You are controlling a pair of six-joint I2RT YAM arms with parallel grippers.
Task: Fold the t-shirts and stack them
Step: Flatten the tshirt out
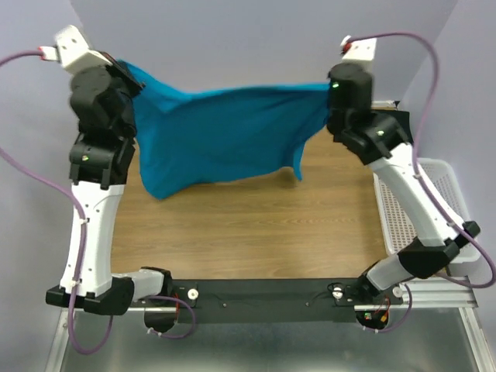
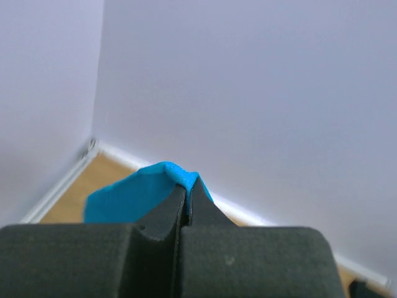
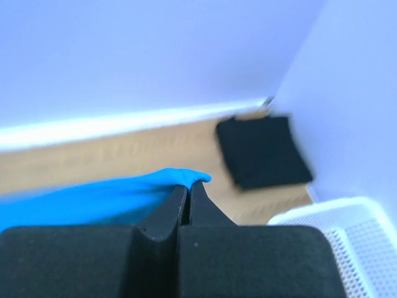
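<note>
Progress looks about half made, as I judge it. One black shirt (image 3: 263,152) lies as a tidy folded square on the table (image 1: 248,232), just past the far end of the basket (image 1: 446,186). That one seems finished and probably marks where the stack will go.

The teal shirt (image 1: 225,132) is not yet folded. It hangs spread out in the air to the left of the basket, its top edge stretched almost level between the two arms. The cloth below sags, and the side farther from the basket hangs lower. Whether that low corner touches the table, I cannot tell.

The left gripper (image 2: 187,189) has its jaws pressed together on a pinch of teal cloth at the corner farther from the basket. The right gripper (image 3: 188,186) is clamped the same way on the corner nearer the basket, with a small lip of cloth showing past its tips.

What remains, by my reckoning, is most of the work on this shirt. It has to be laid flat left of the basket, folded down to about the black shirt's size, and then set on top of the black one beyond the basket.
</note>
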